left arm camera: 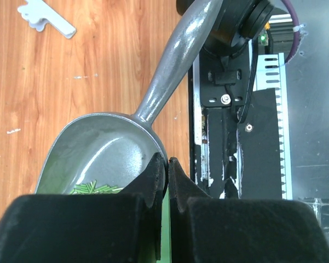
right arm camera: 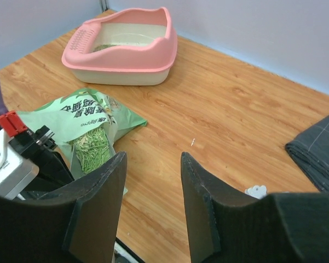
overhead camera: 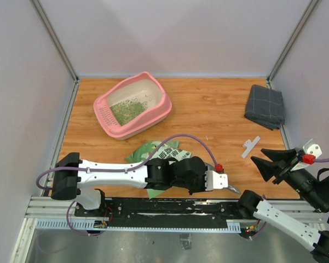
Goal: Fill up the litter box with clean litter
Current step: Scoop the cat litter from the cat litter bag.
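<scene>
The pink litter box (overhead camera: 163, 104) stands at the back left of the table, with a thin layer of green clean litter (overhead camera: 126, 111) inside; it also shows in the right wrist view (right arm camera: 120, 57). My left gripper (overhead camera: 224, 187) reaches right along the front edge. In its wrist view the left gripper (left arm camera: 167, 162) is shut on the rim of a grey metal scoop (left arm camera: 107, 145) that holds a few green granules (left arm camera: 96, 189). My right gripper (overhead camera: 258, 154) is open and empty above the wood at the right, as its own view (right arm camera: 153, 155) shows.
A light green printed bag (overhead camera: 153, 150) lies between the litter box and my left arm, with granules at its mouth (right arm camera: 90, 145). A folded grey cloth (overhead camera: 264, 106) lies at the back right. A small white plastic piece (overhead camera: 250, 146) lies near my right gripper.
</scene>
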Motion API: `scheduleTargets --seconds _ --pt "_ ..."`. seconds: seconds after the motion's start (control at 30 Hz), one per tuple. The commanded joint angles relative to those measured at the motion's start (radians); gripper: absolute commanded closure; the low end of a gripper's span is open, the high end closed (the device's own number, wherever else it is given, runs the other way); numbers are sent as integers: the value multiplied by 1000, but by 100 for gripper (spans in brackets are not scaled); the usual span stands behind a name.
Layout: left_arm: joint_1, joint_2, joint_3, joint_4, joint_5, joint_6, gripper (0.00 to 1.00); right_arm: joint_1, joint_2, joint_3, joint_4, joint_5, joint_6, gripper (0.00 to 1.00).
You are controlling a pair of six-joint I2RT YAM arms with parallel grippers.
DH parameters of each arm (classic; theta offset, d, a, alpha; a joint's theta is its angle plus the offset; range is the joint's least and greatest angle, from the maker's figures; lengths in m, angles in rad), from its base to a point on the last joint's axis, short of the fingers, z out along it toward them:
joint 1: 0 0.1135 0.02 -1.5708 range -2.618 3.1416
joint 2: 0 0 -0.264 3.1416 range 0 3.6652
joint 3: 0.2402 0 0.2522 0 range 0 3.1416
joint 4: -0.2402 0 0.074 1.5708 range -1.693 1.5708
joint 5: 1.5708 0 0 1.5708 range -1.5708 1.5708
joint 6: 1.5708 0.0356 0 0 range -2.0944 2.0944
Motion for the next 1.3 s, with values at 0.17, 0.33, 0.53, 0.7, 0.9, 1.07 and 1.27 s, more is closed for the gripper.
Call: scheduleTargets --seconds 0.17,0.33,0.53,0.7,0.9,1.07,1.27 --pt "-39 -2 99 -16 -42 49 100 -13 110 120 -194 36 176 56" --pt "-63 14 124 -21 -53 70 100 -13 142 161 -281 41 216 55" --pt "-69 30 147 -33 -65 79 100 -13 169 151 -326 -38 306 55" --pt "-69 23 152 -42 -59 79 100 -13 163 96 -322 -29 322 54" --pt "-69 5 158 -82 -80 88 100 -13 161 20 -254 -116 346 54" --pt "-69 -57 124 -126 -139 105 100 -13 183 24 -248 -181 349 50" --pt "-65 -132 93 -163 -168 103 100 -13 222 -12 -225 -285 260 44"
